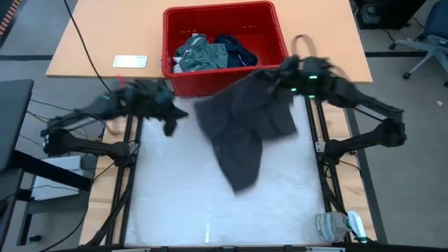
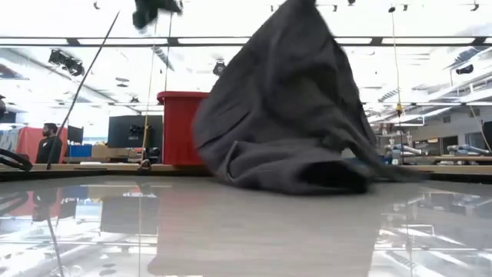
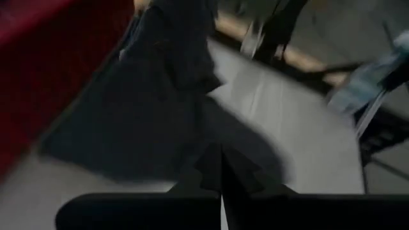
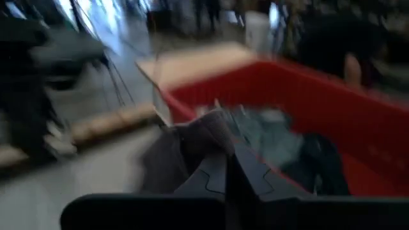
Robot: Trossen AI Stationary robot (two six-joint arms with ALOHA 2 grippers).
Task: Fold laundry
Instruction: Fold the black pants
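My right hand [image 1: 280, 75] is clamped on the charcoal garment [image 1: 245, 129], which trails to frame centre on the desk [image 1: 175, 203]. My left hand [image 1: 170, 119], closed empty, should regrip its free corner.

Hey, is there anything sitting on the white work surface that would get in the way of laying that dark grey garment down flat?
Nothing visible does. The charcoal grey cloth garment hangs from the shut right gripper, its lower end already on the white table surface. The red plastic basket stands behind it, and the shut left gripper holds nothing.
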